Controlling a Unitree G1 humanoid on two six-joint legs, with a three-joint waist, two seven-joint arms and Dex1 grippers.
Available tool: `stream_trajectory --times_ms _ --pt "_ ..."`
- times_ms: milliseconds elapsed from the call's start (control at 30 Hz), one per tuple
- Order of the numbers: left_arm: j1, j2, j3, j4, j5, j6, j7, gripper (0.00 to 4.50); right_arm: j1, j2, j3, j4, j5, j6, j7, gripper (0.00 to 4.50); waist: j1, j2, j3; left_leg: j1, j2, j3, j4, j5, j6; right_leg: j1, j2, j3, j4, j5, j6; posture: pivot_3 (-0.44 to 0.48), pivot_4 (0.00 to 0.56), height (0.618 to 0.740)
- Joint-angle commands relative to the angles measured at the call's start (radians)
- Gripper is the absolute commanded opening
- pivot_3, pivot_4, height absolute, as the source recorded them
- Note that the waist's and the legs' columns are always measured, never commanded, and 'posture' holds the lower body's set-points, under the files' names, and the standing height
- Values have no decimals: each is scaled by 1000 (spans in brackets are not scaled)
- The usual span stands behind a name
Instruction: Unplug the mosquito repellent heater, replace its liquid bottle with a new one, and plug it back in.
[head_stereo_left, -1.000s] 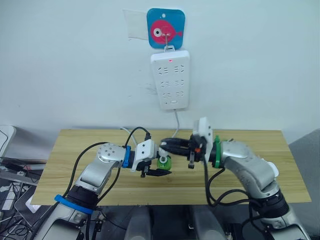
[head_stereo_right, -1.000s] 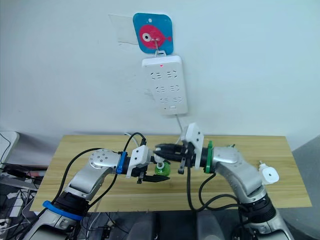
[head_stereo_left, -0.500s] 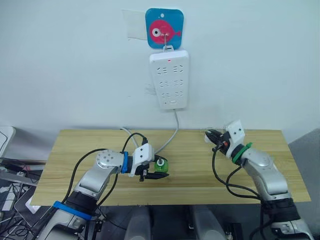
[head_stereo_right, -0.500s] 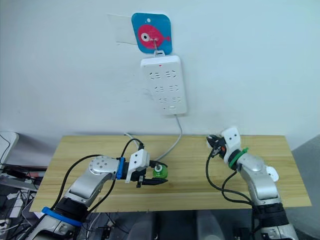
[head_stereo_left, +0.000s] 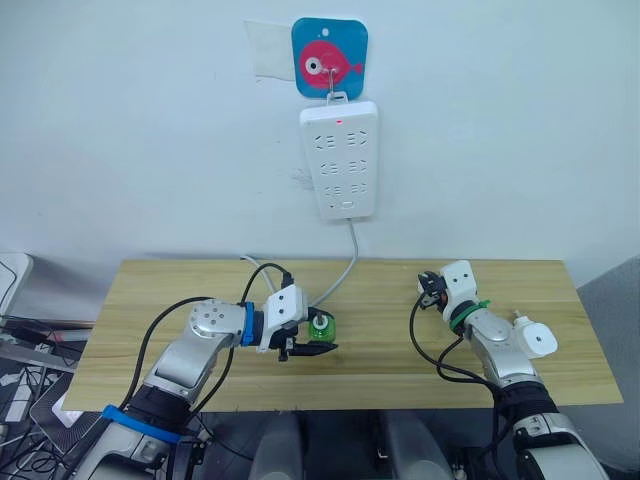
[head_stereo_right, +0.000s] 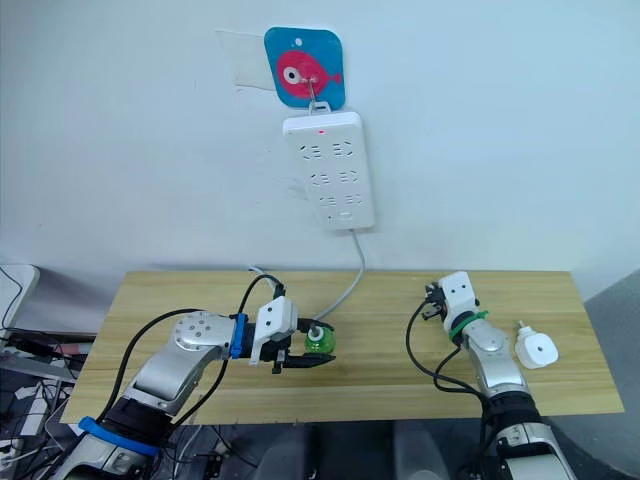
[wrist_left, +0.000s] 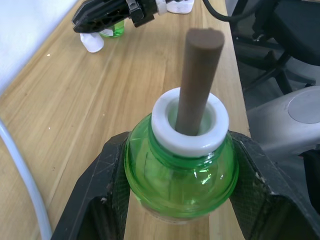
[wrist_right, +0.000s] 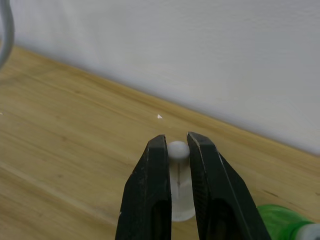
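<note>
Our left gripper (head_stereo_left: 315, 347) was clamped on the round green body of the wick bottle (head_stereo_left: 321, 328). It kept that bottle upright just above the middle of the table (head_stereo_left: 150, 300), the same grip as half a second before. The brown-grey wick (wrist_left: 200, 80) stood bare out of the bottle's white neck ring.

Our right gripper (wrist_right: 178, 139) had changed more. A second earlier it was up against the left one at the centre. It had since swung out to the right and come down low near the back edge of the table. Its fingers (wrist_right: 156, 190) were drawn in to a narrow gap, pinching a loose white cap (wrist_right: 178, 151), and the other bottle's green body showed beside them on the wood.

The heater (head_stereo_left: 540, 340) lay unplugged on the table just right of our right forearm, well apart from both bottles.

Beyond the hands, the power strip (head_stereo_left: 341, 160) hung on the wall with its red light on and its cord (head_stereo_left: 345, 265) trailing down to the table. Any print on it was too small for us to read. Above it a blue plate (head_stereo_left: 330, 57) carried a pink fish picture and no words.
</note>
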Motion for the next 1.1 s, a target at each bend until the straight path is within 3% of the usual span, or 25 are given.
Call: stream_trajectory --times_ms 33,233,367,633,733,900,1100 --pt "7 5 16 -49 -15 0 3 2250 5 3 -21 11 4 -17 -1 918 1 0 0 0 0 0 0 0 0 0 0 0 0 0 0 -40 215 740" --pt "3 -1 14 -46 -13 -2 6 2250 43 -13 -39 -87 30 -3 20 3024 1 2 -1 0 0 1 0 0 0 0 0 0 0 0 0 -50 209 740" --pt "4 -4 13 -44 -13 -5 5 2250 98 -50 -38 -263 72 42 98 4455 1 5 -3 0 0 2 0 0 0 0 0 1 0 0 0 -60 206 740" --pt "6 -12 4 -37 -10 -15 0 2250 167 -176 45 -748 340 410 406 4455 -1 6 -4 0 0 0 -1 0 0 0 1 0 0 0 0 -90 197 740" --pt "-5 -19 3 -29 -9 -21 -4 2250 140 -247 60 -845 441 544 511 3845 -2 6 -4 0 0 -1 0 0 0 0 1 0 -1 0 0 -92 192 740" --pt "-26 -17 -2 -19 -2 -43 -19 2250 105 -343 155 -933 463 619 652 2150 0 6 -4 0 -1 -1 0 0 0 1 1 -2 -1 0 0 -90 189 740" --pt "-46 -21 -6 -41 -8 -49 -29 2250 59 -243 255 -897 405 593 614 2150 -4 6 -5 0 0 -1 0 0 0 0 1 -1 -1 0 0 -74 189 740"
